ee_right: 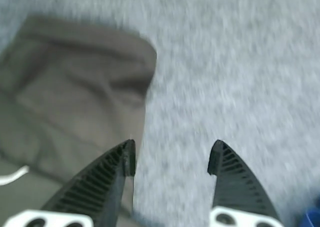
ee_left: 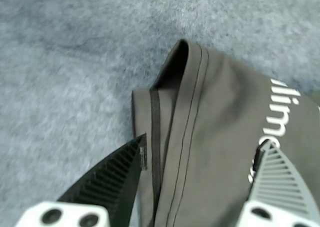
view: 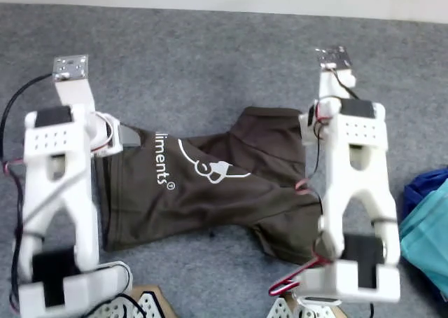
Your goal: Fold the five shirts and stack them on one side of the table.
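- We see the brown shirt [view: 210,192] as soft, matt cloth with stitched hems and a smooth white print.
- The counter [view: 210,59] has a grey, rough, felt-like covering.
- The left claw [ee_left: 205,141] and right claw [ee_right: 174,143] have matt black plastic fingers with ribbed faces, on white plastic.
- The left arm [view: 59,185] and right arm [view: 357,164] look like smooth white plastic.
- We take the blue garment [view: 423,181] and teal garment [view: 430,241] for cloth.

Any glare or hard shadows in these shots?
High view: even light, a glint on one arm's metal bracket. Left wrist view: dark shadow inside the shirt fold. Right wrist view: soft shadow in a shirt crease, no glare on the table.
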`<act>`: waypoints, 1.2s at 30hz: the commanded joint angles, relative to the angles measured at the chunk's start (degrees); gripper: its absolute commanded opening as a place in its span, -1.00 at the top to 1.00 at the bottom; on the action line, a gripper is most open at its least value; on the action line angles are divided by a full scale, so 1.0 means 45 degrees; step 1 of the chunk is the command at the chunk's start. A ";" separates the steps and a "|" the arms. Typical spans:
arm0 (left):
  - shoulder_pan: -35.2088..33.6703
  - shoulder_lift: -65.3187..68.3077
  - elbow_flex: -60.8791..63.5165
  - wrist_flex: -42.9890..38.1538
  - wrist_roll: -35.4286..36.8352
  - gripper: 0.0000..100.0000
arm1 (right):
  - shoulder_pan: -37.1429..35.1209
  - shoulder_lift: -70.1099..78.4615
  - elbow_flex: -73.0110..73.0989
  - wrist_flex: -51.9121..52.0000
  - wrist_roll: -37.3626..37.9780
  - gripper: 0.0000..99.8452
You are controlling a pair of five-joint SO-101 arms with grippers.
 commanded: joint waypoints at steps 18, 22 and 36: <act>0.0791 0.6125 -0.3663 -0.0938 0.0703 0.33 | -0.1260 0.7844 -0.5968 -0.1748 -0.0176 0.55; 0.1026 0.6535 -0.3604 -0.0938 0.0723 0.33 | -0.1162 0.8039 -0.6300 -0.1729 -0.0176 0.87; 0.1260 0.6965 -0.3878 -0.1094 0.1915 0.83 | -0.0518 0.7941 -0.6379 -0.1729 -0.0195 0.99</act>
